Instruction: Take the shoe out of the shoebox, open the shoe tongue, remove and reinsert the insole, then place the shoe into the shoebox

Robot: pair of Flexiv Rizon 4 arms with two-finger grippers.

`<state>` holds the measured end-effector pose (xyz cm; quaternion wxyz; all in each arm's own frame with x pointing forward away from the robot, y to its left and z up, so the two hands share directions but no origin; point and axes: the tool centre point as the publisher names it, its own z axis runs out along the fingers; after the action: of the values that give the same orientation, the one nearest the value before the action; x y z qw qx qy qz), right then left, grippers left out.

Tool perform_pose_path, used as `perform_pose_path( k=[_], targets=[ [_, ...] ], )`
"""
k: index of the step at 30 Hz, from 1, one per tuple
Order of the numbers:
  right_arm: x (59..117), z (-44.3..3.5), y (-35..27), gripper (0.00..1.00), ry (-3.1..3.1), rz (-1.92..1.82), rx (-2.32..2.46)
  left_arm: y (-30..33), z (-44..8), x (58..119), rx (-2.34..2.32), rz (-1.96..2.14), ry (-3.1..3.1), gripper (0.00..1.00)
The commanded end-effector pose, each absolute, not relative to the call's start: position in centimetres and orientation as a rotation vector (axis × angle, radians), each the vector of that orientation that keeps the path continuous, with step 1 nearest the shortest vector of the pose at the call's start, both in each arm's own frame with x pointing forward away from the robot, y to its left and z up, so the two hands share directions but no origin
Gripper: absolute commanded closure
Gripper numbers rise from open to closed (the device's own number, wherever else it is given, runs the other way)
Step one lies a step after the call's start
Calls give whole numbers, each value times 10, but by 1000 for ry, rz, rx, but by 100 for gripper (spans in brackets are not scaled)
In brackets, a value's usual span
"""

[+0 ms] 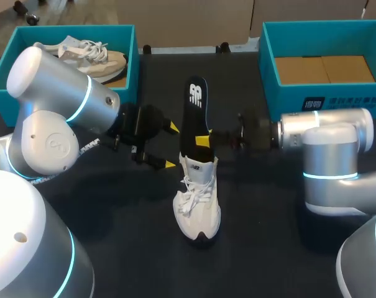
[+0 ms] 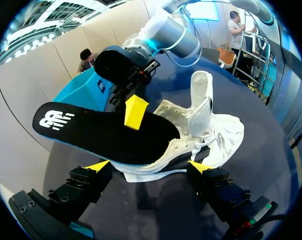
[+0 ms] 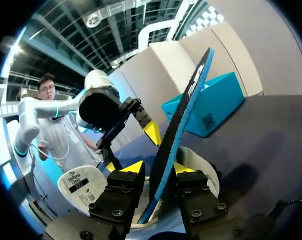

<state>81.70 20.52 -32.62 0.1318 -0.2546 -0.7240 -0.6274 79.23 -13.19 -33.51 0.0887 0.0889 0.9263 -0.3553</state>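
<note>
Head view: black table [image 1: 113,211], one teal shoebox at each far corner. The left shoebox [image 1: 82,28] holds a beige-and-white sneaker [image 1: 91,53]. Its near wall is hidden behind my left arm [image 1: 57,118]. The right shoebox [image 1: 287,99] holds only brown cardboard [image 1: 324,68], and its right end is cut off.

The white shoe [image 1: 197,205] stands on the table mid-way between the arms, outside both boxes. Its long axis runs near-far, toe toward the robot and heel toward the far edge. The laces are loose and the tongue is pulled up.

The black insole [image 1: 194,112] has a blue underside. It sticks out of the shoe opening and slants up and away along the same axis, logo end far. Its lower end is inside the shoe, so I can't see how deep it goes.

The right gripper [image 3: 158,167] is part open around the insole, one yellow tip to each side, just above the shoe collar. The left gripper [image 1: 171,146] is spread wide just beside the shoe's heel, touching nothing visible.
</note>
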Motion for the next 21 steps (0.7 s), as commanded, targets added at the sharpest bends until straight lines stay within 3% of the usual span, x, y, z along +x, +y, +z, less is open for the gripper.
perform_pose_path(
  k=[1, 4, 9, 13, 21],
  targets=[
    [828, -324, 209, 70, -2089, -1788, -704, -133, -335, 792, 263, -1049, 2759, 0],
    [830, -322, 212, 68, -2066, -1763, -688, -133, -335, 792, 263, -1049, 2759, 0],
    [829, -320, 214, 78, -2061, -1678, -679, -133, -335, 792, 263, -1049, 2759, 0],
    [824, -317, 212, 72, -2072, -1622, -695, -133, -335, 792, 263, -1049, 2759, 0],
    [815, -315, 208, 73, -2111, -1526, -732, -133, -335, 792, 263, -1049, 2759, 0]
  ],
)
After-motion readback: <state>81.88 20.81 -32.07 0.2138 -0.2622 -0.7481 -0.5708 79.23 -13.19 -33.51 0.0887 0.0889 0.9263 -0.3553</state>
